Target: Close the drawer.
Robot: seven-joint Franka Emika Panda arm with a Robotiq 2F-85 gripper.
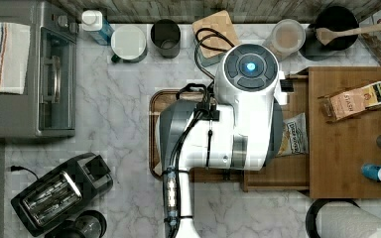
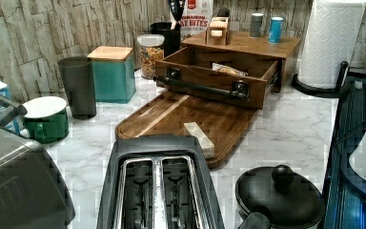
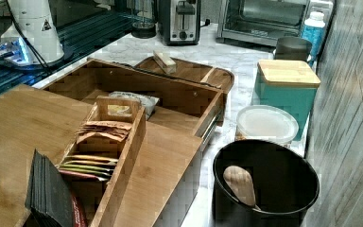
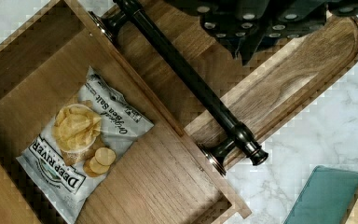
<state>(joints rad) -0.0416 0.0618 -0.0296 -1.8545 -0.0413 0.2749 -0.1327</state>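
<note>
**While the drawer stands open, the gripper waits over its handle**

Seen from the left view, going left to right: a tray (image 2: 181, 119) lies just in front of the drawer (image 2: 214, 76), which is pulled well out of the cabinet (image 2: 248, 44). A chip bag (image 4: 81, 144) lies inside. In the wrist view the gripper (image 4: 249, 44) hangs above the handle (image 4: 186, 81), holding nothing; whether its fingers are parted I cannot tell. A good close likely means pressing squarely mid-handle, pushing straight toward the cabinet.
</note>
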